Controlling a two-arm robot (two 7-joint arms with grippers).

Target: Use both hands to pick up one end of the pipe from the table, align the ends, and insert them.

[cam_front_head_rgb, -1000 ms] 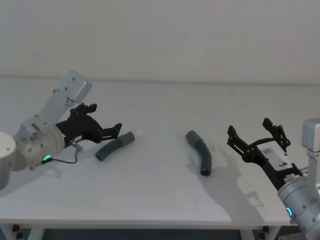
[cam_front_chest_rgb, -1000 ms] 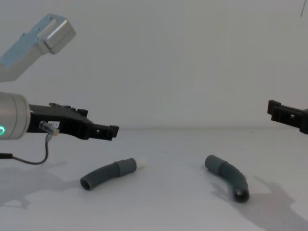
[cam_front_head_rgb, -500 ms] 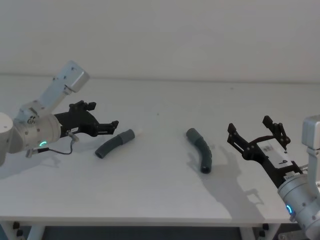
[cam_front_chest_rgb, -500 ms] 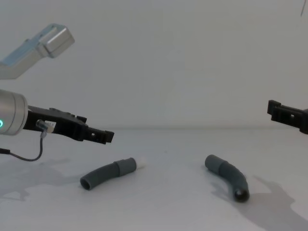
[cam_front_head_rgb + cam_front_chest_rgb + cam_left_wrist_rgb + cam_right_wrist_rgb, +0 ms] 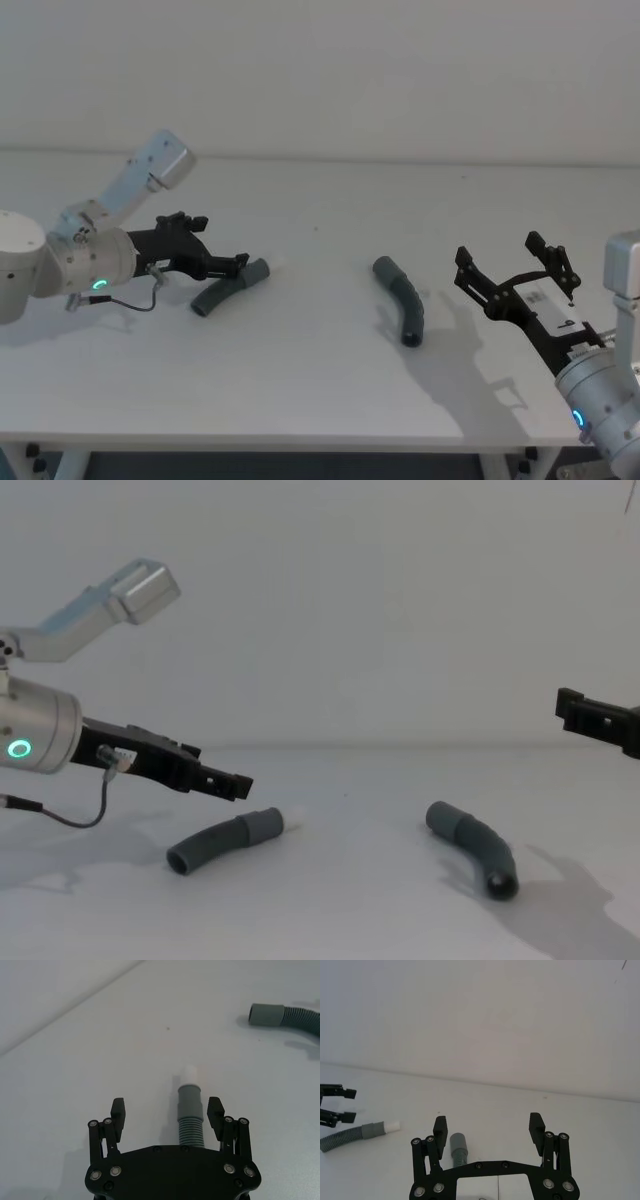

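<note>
- The left hose piece (image 5: pixel 190 1110) runs under the left gripper (image 5: pixel 166 1106), which hides its far ribbed length.
- The right gripper (image 5: pixel 488 1121) covers most of the right hose piece (image 5: pixel 457 1144).

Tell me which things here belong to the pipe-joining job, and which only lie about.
Job: left pipe piece, right pipe piece, left pincer and right pincer, both open, table.
Lying about: thin cable hanging at the left wrist.

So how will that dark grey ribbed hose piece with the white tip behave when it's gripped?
The dark grey ribbed hose piece will probably flex slightly, being corrugated and already curved. Short and hollow, it looks light, so an off-centre pinch from the open black left gripper might skid it across the plain white table. Its bend should stop it rolling far.
</note>
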